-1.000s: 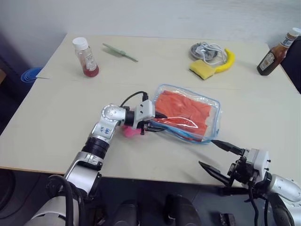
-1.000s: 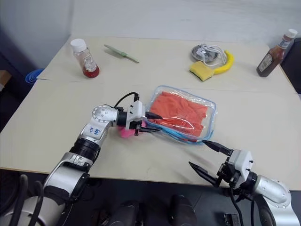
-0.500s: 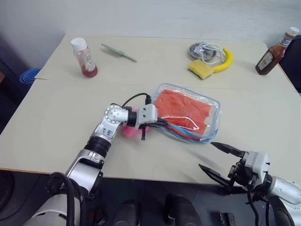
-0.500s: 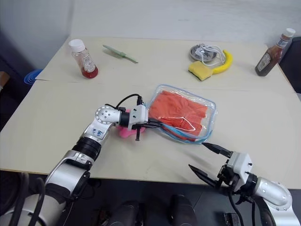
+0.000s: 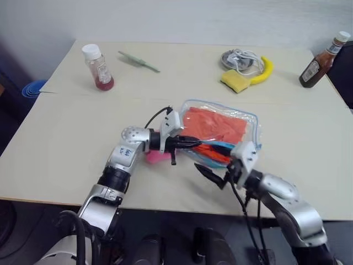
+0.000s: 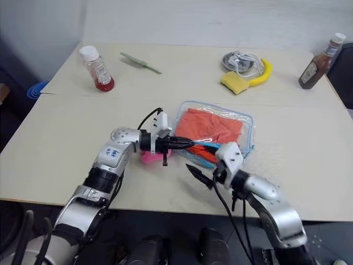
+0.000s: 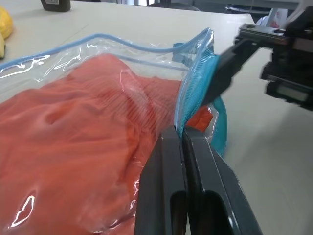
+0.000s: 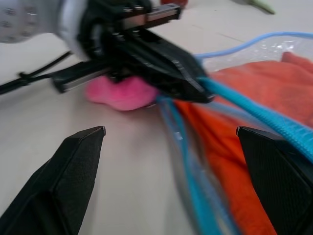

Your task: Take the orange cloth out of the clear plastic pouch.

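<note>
Table (image 5: 66, 138): pale beige, against a light wall.
Right gripper (image 5: 216, 171): fingers spread wide, at the near open edge of the pouch, one finger low over the table, the other up by the blue trim; nothing between them.
Left gripper (image 5: 190, 142): fingers pressed together, pinching the pouch's blue zipper edge, just across from the right gripper.
Pink lump (image 5: 156, 156): on the table under the left gripper.
Pouch (image 5: 251, 124): clear, blue-trimmed, its near edge lifted at the left gripper, the rest running away from both grippers.
Cloth (image 5: 215, 126): orange, inside the pouch, just beyond both grippers.
Far: sponge (image 5: 234, 81), banana (image 5: 266, 73), sauce bottle (image 5: 316, 66), red-filled bottle (image 5: 98, 68), green tool (image 5: 139, 61).
</note>
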Robot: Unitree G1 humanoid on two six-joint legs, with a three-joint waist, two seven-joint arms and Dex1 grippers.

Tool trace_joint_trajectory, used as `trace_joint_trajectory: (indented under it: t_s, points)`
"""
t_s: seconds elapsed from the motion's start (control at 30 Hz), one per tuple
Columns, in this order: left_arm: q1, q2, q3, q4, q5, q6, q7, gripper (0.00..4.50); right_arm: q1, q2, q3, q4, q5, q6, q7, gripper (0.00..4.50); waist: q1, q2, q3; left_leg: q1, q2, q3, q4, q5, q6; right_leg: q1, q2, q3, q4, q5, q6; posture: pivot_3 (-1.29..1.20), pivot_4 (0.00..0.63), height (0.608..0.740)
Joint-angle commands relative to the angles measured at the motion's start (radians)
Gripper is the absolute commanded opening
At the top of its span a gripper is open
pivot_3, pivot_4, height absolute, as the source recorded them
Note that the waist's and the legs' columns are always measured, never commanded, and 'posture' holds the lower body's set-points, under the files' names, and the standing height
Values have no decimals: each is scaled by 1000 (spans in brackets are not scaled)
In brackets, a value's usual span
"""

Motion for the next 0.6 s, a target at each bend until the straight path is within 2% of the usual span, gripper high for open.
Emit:
trace_joint_trajectory:
  t_s: [0.03,0.27,0.53,0.6]
  points:
    - [9,11,4,-70,-21,17,9,17,-45,14,27,29,-105,-30,-67,4500,1,0,0,0,0,0,0,0,0,0,0,0,0,0,0,0,150,740]
    - [12,10,6,-86,-27,31,30,17,-127,9,144,120,-286,-63,-71,4500,-2,0,0,-1,0,-1,0,0,0,0,1,0,0,0,0,0,150,740]
    - [-3,-2,10,-73,-34,31,40,17,-198,39,185,257,-357,24,-64,4500,-7,0,0,0,0,0,0,0,0,0,1,0,0,0,0,0,150,740]
    - [-4,-4,10,-72,-35,29,41,17,-211,95,141,272,-302,51,-80,4500,-9,-1,-1,0,0,-1,0,0,0,0,0,0,0,0,0,0,150,740]
